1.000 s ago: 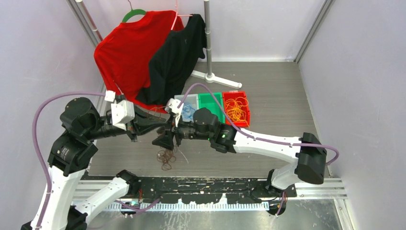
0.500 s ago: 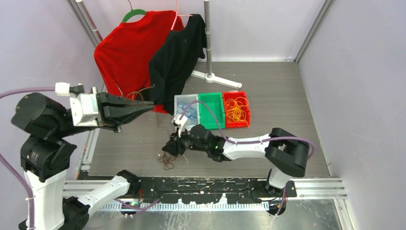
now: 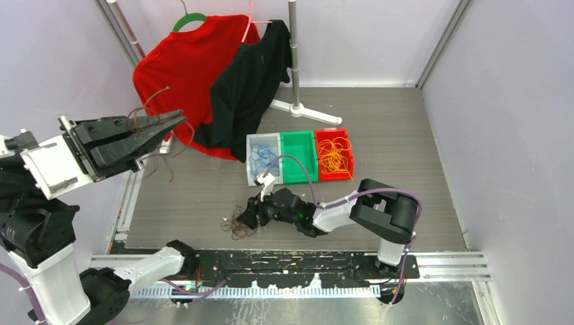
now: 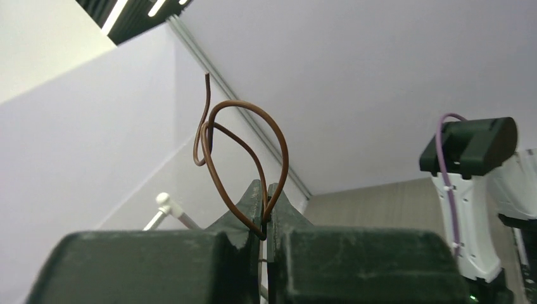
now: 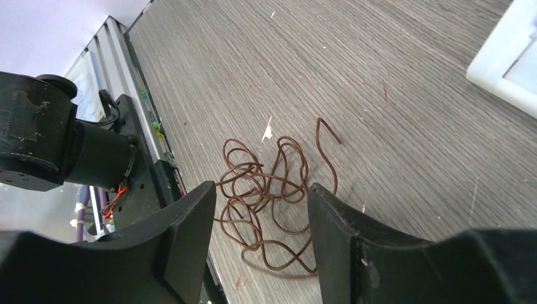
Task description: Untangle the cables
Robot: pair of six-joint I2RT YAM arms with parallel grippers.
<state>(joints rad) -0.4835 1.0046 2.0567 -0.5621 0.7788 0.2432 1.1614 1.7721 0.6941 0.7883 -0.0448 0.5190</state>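
- A loose tangle of thin dark-brown cables [image 3: 237, 227] lies on the grey wood-grain bench [image 3: 399, 156], nearer than the green plastic bin [image 3: 298, 142] and to its left.
- The right claw [image 3: 249, 218] sits low at that tangle, on the side facing the green plastic bin. Its jaws stand apart, and the wrist view shows brown loops between the two dark fingers. Whether they touch the wire cannot be told.
- Against the left side of the green plastic bin, a white plastic bin [image 3: 249, 159] holds blue cables [image 3: 262, 159]. Against its right side, a red plastic bin [image 3: 350, 156] holds yellow-orange cables [image 3: 333, 157].
- Far left of the green plastic bin, the left claw [image 3: 177, 118] hangs high above the bench. Its jaws are pinched together on a single brown wire loop [image 4: 286, 158] that stands up from the tips.
- Beyond the green plastic bin, a red shirt [image 3: 179, 74] and a black shirt [image 3: 250, 81] hang on a rack.
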